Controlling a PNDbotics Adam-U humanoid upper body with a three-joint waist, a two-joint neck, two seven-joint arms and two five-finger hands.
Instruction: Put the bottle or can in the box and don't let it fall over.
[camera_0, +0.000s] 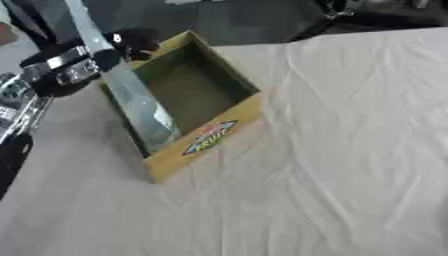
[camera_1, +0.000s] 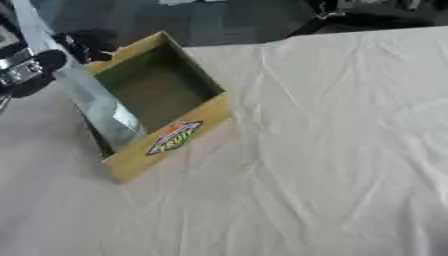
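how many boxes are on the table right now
1. The box sits open at the table's left side, with a logo on its near wall. The left hand is at its far corner. More could lie outside the view.

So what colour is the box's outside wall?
Yellowish tan, with a multicoloured logo; the box shows best in the left eye view.

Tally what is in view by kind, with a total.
Box: 1
Clear strip hanging over the box's left side: 1
Robot hand (left, dark, at the box's far corner): 1
Cloth on the table: 1
Bottle or can: 0 that I can make out
Total: 4
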